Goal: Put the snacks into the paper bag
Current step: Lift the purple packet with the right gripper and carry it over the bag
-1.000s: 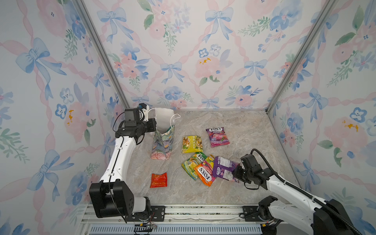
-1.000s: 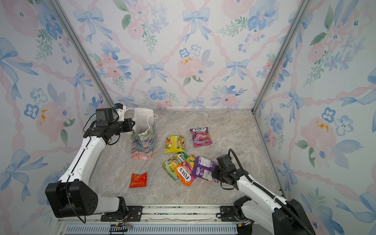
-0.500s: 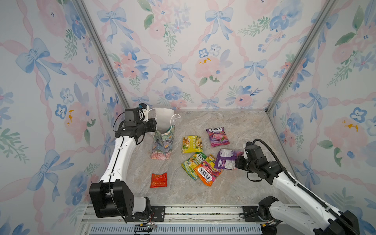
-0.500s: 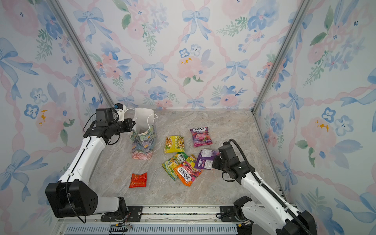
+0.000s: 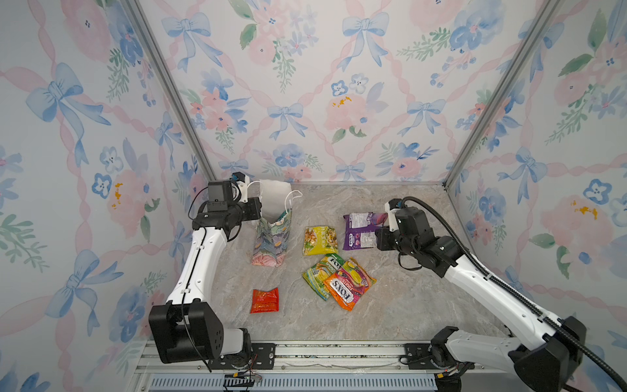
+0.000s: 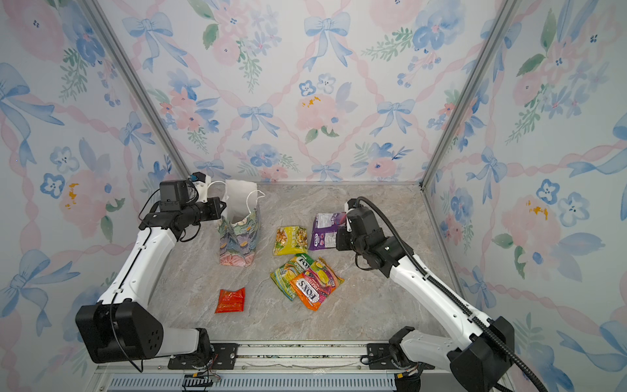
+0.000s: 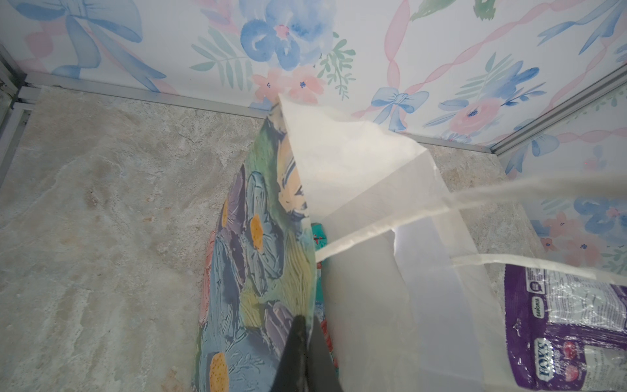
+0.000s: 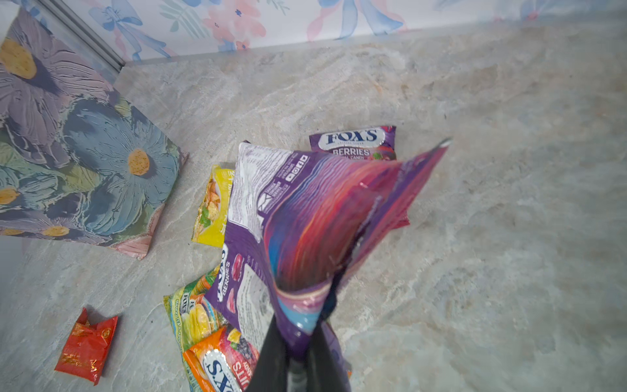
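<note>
Standing upright at the rear left of the grey marbled tabletop [image 5: 407, 305]: one small flower-printed paper gift bag [image 5: 273, 234] with white cord handles, mouth open and white lining showing.

Item, left gripper [image 7: 305, 327]: fingers pressed together on the bag's rim, pinching the paper wall.

Item, right gripper [image 8: 298, 339]: clamped on one edge of a glossy purple candy packet [image 8: 305, 220], held clear of the tabletop with its back label facing up, right of the bag and well apart from it.

Lying flat:
- a glossy yellow packet [image 5: 320, 240] between the bag and the raised packet
- a green packet [image 5: 317, 273] partly under an orange FOX'S packet [image 5: 349, 285]
- a small red-orange packet [image 5: 264, 300] alone toward the front
- a second purple FOX'S Berries packet [image 8: 353, 142] beyond the raised one, seen in the right wrist view

Inside the bag: a teal packet edge [image 7: 319, 234].
</note>
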